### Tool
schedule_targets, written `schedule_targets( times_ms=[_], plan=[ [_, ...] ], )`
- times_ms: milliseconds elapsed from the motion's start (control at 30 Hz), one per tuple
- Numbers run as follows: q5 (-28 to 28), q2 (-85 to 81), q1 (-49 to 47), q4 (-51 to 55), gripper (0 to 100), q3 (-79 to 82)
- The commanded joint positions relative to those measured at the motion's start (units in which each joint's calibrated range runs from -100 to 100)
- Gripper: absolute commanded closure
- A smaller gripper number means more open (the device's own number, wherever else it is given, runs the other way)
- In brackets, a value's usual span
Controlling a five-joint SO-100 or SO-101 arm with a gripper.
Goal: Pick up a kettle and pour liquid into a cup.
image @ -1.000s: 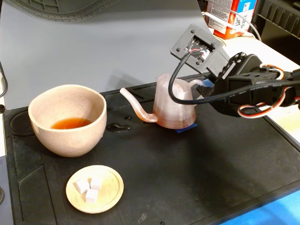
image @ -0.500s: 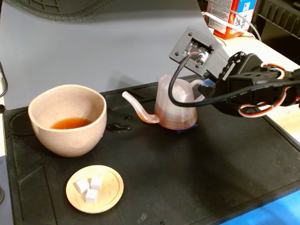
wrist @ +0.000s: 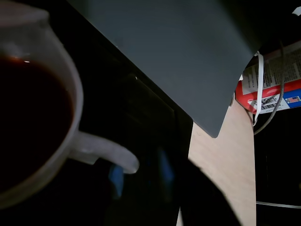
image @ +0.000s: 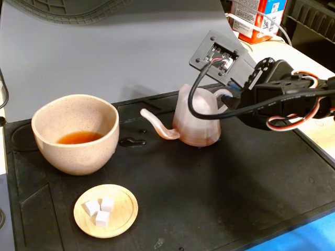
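The translucent pinkish kettle stands on the black mat right of centre in the fixed view, with its thin spout pointing left towards the cup. My gripper is at the kettle's right side, shut on the pale loop handle. In the wrist view the kettle's rim fills the left, with dark liquid inside. The beige speckled cup sits at the left, apart from the spout, holding amber liquid at its bottom.
A small wooden dish with three white cubes lies in front of the cup. A wet spill marks the mat between cup and spout. A grey board stands behind, and a red-and-blue carton is at the back right.
The kettle has shifted slightly to the right, the spout drawing away from the cup. The blue patch under the kettle is now almost covered.
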Motion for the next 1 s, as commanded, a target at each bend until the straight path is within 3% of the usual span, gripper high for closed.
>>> schedule_targets(
  times_ms=[0, 967],
  plan=[
    [0.1, -0.3, 0.1, -0.8, 87, -2.1],
    [0.1, -1.2, -2.0, -0.8, 88, 2.6]
  ],
)
